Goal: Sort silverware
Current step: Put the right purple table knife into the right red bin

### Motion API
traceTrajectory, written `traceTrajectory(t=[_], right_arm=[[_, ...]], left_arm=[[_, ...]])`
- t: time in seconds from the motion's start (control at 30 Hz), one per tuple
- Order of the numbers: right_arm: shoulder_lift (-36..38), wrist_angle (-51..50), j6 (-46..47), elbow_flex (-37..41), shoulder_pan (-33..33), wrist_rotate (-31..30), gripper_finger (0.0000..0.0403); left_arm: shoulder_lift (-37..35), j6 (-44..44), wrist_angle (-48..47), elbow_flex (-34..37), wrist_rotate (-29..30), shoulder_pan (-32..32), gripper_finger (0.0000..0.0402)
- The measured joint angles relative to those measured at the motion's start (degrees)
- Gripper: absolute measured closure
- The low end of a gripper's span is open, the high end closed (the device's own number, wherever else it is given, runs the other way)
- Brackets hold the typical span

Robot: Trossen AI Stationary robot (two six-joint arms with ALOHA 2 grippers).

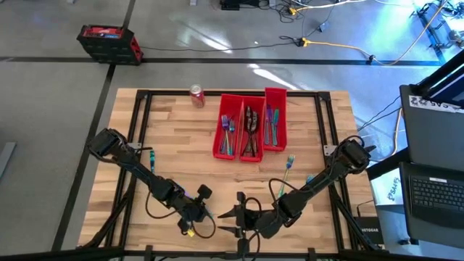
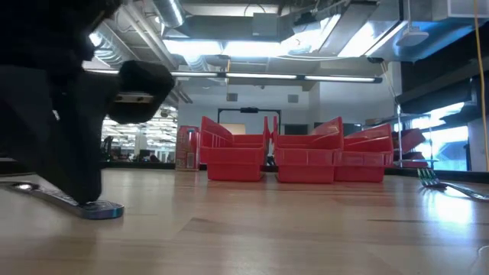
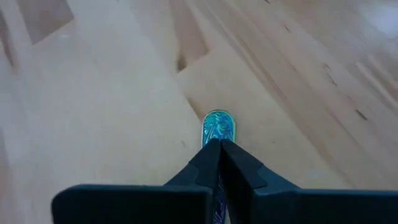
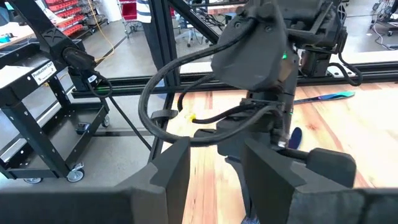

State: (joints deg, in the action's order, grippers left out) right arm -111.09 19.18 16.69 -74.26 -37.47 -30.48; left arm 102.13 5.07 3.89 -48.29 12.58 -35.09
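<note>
A: Left end effector [image 3: 219,144]? 
B: Pressed together, pinching a teal knife [image 3: 217,126] flat on the surface [image 1: 181,145], near edge.
A: Right end effector [image 1: 239,214]? 
B: Spread, empty, beside it. Fork [image 1: 288,165] loose; some silverware in red bins [image 1: 250,127].

Iridescent teal knife [image 3: 218,126] flat on table, loose fork [image 1: 288,166] near bins, sorted silverware [image 1: 249,125] inside

Around my wooden table [image 1: 181,138] I see grey floor [image 1: 43,94]. At ten o'clock stands a red toolbox [image 1: 109,42]; at three o'clock a laptop [image 1: 437,194]. Ceiling lights [image 2: 229,76] shine overhead.
</note>
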Motion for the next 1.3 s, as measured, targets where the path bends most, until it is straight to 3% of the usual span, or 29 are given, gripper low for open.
traceTrajectory(t=[0.13,0.9,1.2,1.3], right_arm=[[0.0,0.0,0.0,0.0,0.0,0.0,0.0276],[0.02,-0.03,1.65,0.0,-0.02,0.0,0.0276],[0.02,-0.02,1.73,0.0,-0.02,0.0,0.0276],[0.02,-0.06,1.73,0.0,-0.02,0.0,0.0276]], left_arm=[[0.0,0.92,0.33,0.0,-2.04,0.94,0.0402],[0.07,1.61,2.71,0.0,-0.95,-0.26,0.0402],[0.1,1.35,4.97,0.0,-7.25,-0.79,0.0402],[1.22,0.98,4.46,0.0,-12.16,0.56,0.0402]])
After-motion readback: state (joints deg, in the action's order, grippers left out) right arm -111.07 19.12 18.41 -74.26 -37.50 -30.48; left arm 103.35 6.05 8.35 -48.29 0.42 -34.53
